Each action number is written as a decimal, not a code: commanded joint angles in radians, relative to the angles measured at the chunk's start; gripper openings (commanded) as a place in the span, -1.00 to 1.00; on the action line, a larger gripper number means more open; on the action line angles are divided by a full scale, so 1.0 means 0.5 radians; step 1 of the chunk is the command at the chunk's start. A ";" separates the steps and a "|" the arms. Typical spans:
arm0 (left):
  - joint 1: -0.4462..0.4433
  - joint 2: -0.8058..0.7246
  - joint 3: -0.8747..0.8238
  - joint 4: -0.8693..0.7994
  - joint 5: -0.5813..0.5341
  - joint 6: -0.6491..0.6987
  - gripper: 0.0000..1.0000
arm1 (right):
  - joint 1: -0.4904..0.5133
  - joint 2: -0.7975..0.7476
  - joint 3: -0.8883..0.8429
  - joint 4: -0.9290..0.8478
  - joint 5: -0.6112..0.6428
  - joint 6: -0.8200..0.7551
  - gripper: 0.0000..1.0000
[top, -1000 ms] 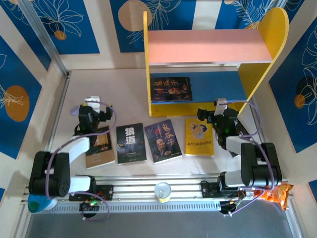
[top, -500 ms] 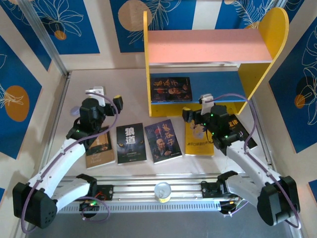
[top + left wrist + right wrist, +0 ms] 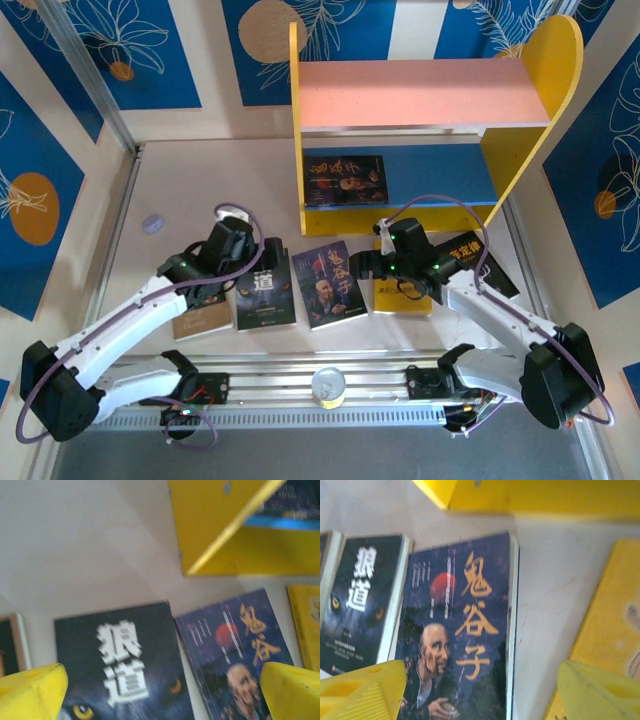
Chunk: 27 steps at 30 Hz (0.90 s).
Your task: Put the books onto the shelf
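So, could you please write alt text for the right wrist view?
A portrait-cover book lies on the table between open jaws, a black wolf book on its left, a yellow book on its right, the shelf above.

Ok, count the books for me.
6. Dark book on the lower board of the shelf; across the table: tan book, wolf book, portrait book, yellow book, black book by the right arm. Arms may hide more.

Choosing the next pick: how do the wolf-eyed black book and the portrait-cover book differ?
The wolf-eyed black book has white title characters; the portrait-cover book has orange ones. The first shows yellow eyes, the second a bald man and red disc. Both lie flat, face up.
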 commanded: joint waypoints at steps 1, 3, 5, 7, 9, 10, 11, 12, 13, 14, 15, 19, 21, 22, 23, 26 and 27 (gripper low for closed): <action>-0.108 0.017 -0.092 -0.022 0.055 -0.243 0.98 | 0.015 0.079 0.057 -0.113 -0.147 0.119 0.55; -0.158 0.055 -0.152 0.075 0.095 -0.304 0.98 | 0.017 0.155 0.072 -0.109 -0.162 0.134 0.52; -0.206 0.104 -0.183 0.143 0.103 -0.352 0.98 | 0.018 0.245 0.103 -0.112 -0.193 0.131 0.46; -0.255 0.150 -0.215 0.232 0.110 -0.375 0.98 | 0.027 0.343 0.143 -0.112 -0.232 0.132 0.40; -0.290 0.190 -0.270 0.366 0.143 -0.400 0.99 | 0.040 0.451 0.193 -0.109 -0.267 0.144 0.34; -0.297 0.212 -0.291 0.425 0.163 -0.410 0.99 | 0.049 0.498 0.216 -0.109 -0.276 0.153 0.31; -0.303 0.241 -0.302 0.481 0.184 -0.420 0.99 | 0.060 0.547 0.238 -0.108 -0.275 0.164 0.29; -0.309 0.275 -0.300 0.511 0.200 -0.428 0.99 | 0.073 0.590 0.259 -0.101 -0.271 0.173 0.27; -0.316 0.303 -0.293 0.525 0.210 -0.428 0.99 | 0.080 0.629 0.274 -0.095 -0.271 0.181 0.26; -0.324 0.335 -0.282 0.538 0.220 -0.429 0.99 | 0.090 0.665 0.289 -0.088 -0.264 0.188 0.25; -0.333 0.365 -0.268 0.543 0.225 -0.424 0.99 | 0.099 0.702 0.305 -0.087 -0.252 0.197 0.24; -0.351 0.443 -0.241 0.560 0.247 -0.418 0.99 | 0.103 0.825 0.347 -0.098 -0.223 0.233 0.17; -0.349 0.464 -0.244 0.576 0.261 -0.410 0.99 | 0.106 0.871 0.361 -0.113 -0.191 0.256 0.13; -0.349 0.473 -0.241 0.579 0.270 -0.405 0.99 | 0.111 0.883 0.357 -0.112 -0.178 0.266 0.13; -0.349 0.484 -0.240 0.590 0.282 -0.399 0.99 | 0.110 0.891 0.352 -0.106 -0.175 0.279 0.13; -0.349 0.531 -0.220 0.621 0.341 -0.384 0.99 | 0.111 0.909 0.344 -0.109 -0.155 0.298 0.11; -0.352 0.549 -0.212 0.632 0.364 -0.381 0.99 | 0.110 0.912 0.346 -0.125 -0.128 0.308 0.11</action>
